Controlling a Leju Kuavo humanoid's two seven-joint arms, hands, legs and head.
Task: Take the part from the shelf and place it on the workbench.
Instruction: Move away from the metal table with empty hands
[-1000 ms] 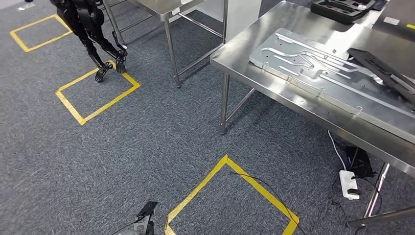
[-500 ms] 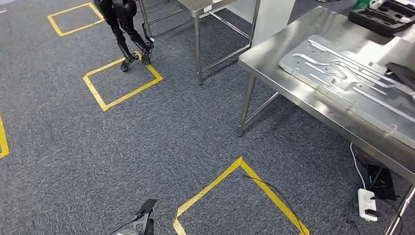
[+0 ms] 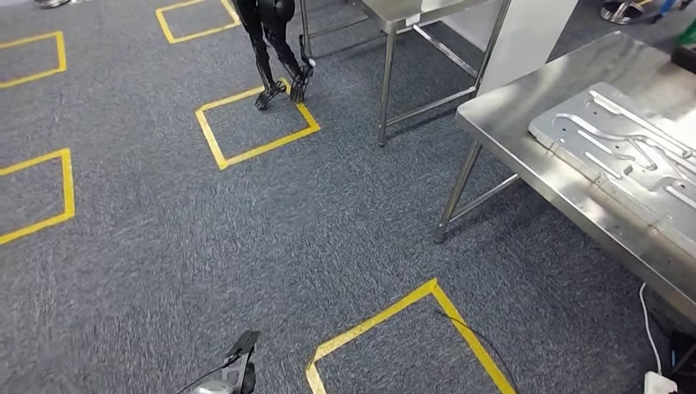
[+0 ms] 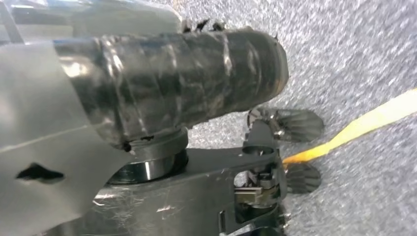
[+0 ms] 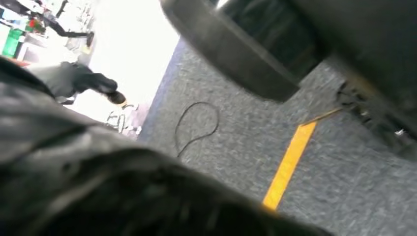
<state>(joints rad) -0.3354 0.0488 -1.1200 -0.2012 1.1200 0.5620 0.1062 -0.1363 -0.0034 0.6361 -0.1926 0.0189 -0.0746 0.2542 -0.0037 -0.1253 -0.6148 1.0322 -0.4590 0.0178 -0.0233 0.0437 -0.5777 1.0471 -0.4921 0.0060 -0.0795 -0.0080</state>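
Grey carpet (image 3: 205, 238) marked with yellow tape squares (image 3: 256, 123) covers the floor. At the right stands a steel bench (image 3: 525, 156), and on it lies the part (image 3: 624, 148), a flat grey metal plate with raised curved ribs, running off the right edge of the head view. Beyond the bench is a second steel table (image 3: 402, 12) beside a white panel (image 3: 525, 41). Another dark robot's legs (image 3: 275, 49) stand at the far corner of one tape square. A white power strip (image 3: 661, 382) lies on the floor under the bench. The left hand (image 3: 234, 373) hangs low over the carpet, holding nothing, though how its fingers lie I cannot tell. The right hand's state cannot be told from the blurred wrist view.
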